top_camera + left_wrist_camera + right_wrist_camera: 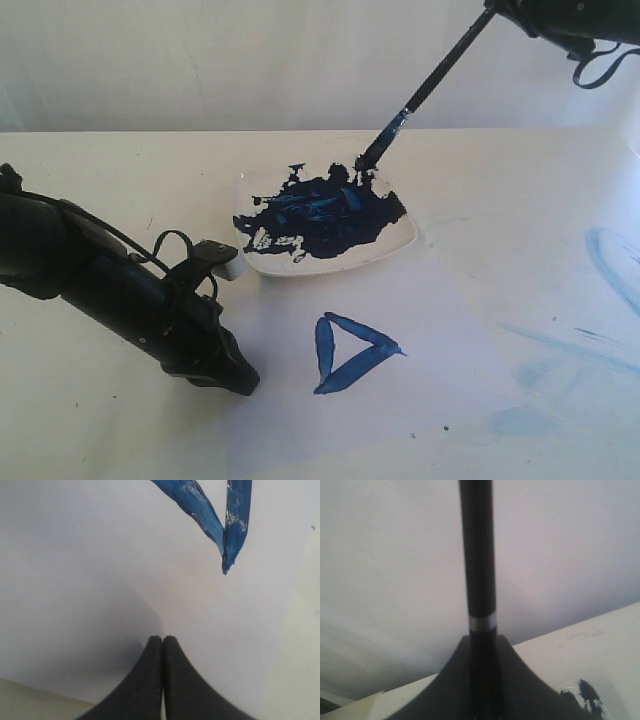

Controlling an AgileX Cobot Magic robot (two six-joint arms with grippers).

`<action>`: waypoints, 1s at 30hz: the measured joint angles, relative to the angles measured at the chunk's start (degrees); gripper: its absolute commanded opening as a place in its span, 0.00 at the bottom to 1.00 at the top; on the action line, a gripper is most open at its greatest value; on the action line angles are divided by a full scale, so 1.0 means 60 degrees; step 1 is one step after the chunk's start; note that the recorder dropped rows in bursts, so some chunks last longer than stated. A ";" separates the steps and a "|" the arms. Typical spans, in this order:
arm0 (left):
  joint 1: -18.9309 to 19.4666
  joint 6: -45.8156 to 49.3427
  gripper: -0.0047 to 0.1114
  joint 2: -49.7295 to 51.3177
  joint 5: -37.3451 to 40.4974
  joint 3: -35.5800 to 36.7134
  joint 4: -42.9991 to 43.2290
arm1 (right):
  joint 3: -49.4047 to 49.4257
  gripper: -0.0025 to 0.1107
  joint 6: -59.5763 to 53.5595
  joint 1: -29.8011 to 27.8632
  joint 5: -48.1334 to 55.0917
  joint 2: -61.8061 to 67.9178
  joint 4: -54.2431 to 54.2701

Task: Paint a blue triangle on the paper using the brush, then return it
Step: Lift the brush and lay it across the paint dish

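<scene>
Right jaws clamp the brush (440,68), tip seemingly touching the dish (385,250).

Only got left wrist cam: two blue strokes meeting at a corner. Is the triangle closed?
Observer: Yes. The blue triangle has three joined strokes on the paper.
Operator: Brush?
Observer: The brush is clamped in the right gripper, with its bristles at the far rim of the dish, by the paint blotch.
Operator: Mess elsewhere?
Observer: There are pale-blue smears on the table, right of the paper.
</scene>
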 measured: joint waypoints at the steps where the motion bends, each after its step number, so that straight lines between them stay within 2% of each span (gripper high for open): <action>1: 0.0000 0.0000 0.04 0.0000 0.0000 0.0000 0.0000 | -0.0163 0.02 0.0291 -0.0164 0.0417 0.0293 0.0000; 4: 0.0000 0.0000 0.04 0.0000 0.0000 0.0000 0.0000 | -0.0644 0.02 0.0724 -0.0451 0.1355 0.1025 -0.0013; 8: 0.0000 0.0000 0.04 0.0000 0.0000 0.0000 0.0000 | -0.1279 0.02 0.0898 -0.0546 0.1770 0.1735 -0.0037; 18: 0.0000 0.0000 0.04 0.0000 0.0000 0.0000 0.0000 | -0.2180 0.02 0.3386 -0.0521 0.1422 0.3509 -0.0019; 30: 0.0000 0.0000 0.04 0.0000 0.0021 0.0000 0.0000 | -0.2380 0.02 0.4027 0.0171 0.0486 0.4927 -0.0035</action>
